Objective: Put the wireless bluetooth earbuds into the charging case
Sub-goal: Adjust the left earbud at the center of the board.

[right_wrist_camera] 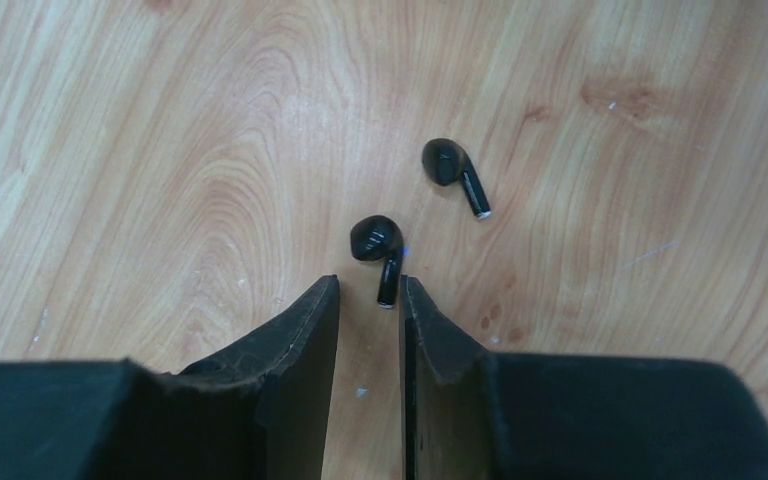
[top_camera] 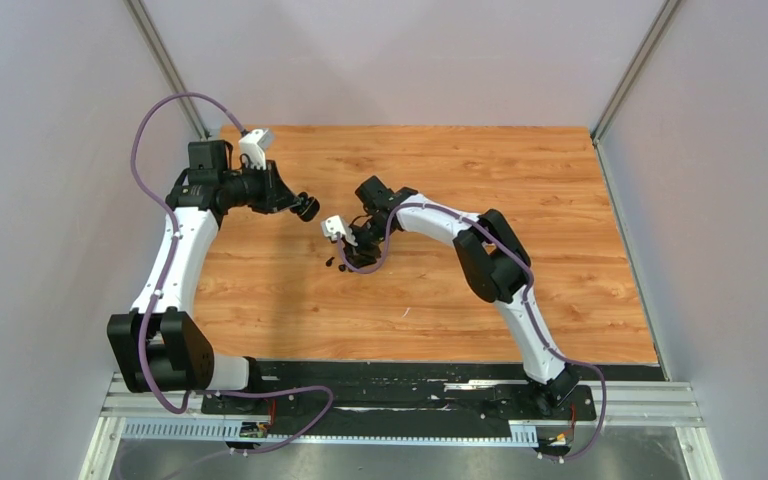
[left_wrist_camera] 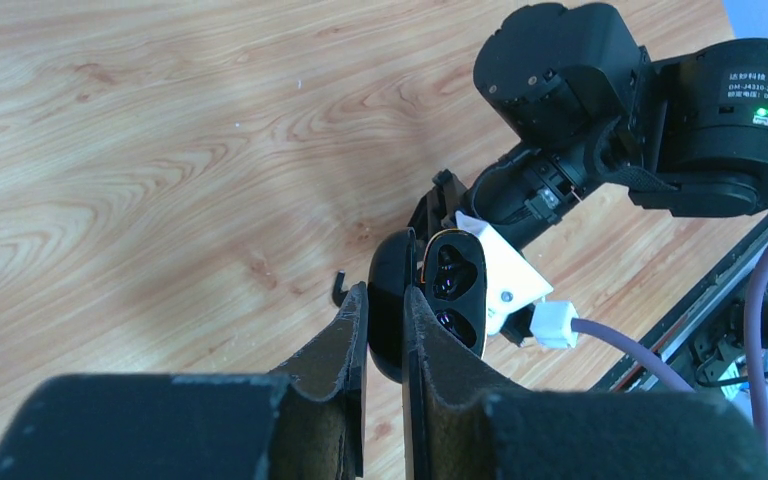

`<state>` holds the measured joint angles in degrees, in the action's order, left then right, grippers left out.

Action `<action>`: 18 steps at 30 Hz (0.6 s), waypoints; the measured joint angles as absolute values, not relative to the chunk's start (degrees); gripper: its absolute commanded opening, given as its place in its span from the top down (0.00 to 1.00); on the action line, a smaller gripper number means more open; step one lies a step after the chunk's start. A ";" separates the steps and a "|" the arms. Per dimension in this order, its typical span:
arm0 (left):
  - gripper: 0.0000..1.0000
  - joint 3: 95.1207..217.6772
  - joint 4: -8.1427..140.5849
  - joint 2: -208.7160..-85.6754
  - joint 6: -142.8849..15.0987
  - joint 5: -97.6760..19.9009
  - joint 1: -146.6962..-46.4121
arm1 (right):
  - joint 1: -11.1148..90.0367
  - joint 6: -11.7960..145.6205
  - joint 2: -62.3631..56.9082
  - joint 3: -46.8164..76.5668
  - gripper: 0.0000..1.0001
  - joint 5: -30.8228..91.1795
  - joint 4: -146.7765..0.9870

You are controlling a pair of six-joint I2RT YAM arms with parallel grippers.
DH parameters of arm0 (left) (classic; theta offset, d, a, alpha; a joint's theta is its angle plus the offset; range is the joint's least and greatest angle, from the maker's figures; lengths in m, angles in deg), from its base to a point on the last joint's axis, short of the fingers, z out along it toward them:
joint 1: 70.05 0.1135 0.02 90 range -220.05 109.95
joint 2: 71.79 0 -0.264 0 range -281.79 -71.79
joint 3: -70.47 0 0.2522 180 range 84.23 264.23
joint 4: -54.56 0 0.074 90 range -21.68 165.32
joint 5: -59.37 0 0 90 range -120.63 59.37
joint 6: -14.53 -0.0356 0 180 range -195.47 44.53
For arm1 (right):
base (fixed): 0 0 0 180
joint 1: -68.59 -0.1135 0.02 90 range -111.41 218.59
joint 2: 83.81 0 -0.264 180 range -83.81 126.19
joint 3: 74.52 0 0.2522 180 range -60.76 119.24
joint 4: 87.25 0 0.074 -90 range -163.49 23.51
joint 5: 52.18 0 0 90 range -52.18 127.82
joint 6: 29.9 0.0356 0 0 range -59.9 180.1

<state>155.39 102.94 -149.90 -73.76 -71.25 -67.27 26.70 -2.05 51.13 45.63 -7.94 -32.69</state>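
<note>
Pinching charging case (left_wrist_camera: pixel 391 268), left tool (left_wrist_camera: pixel 383 300); right wrist view resolves earbuds (right_wrist_camera: pixel 375 240) before part-spread right tool (right_wrist_camera: pixel 369 289).

Two black earbuds lie on the wooden table (right_wrist_camera: pixel 160 150). The right gripper (right_wrist_camera: pixel 369 283) has its two fingers (right_wrist_camera: pixel 300 340) a little apart, with a thin gap between them and nothing held. The near earbud (right_wrist_camera: pixel 375 240) lies just ahead of the fingertips, its stem end reaching into the gap. The far earbud (right_wrist_camera: pixel 447 162) lies farther ahead, off to the right.
</note>
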 measured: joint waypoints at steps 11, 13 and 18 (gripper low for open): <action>1.00 153.48 101.62 -149.90 -73.21 -72.25 -67.27 | 23.25 -0.06 46.80 39.12 0.73 -7.24 -32.45; 1.00 152.96 101.45 -149.87 -72.93 -72.34 -67.27 | 22.68 0.33 46.62 38.90 0.73 -7.22 -32.26; 1.00 152.83 101.34 -149.87 -72.82 -72.56 -67.27 | 22.42 2.49 46.38 38.90 0.75 -6.47 -32.17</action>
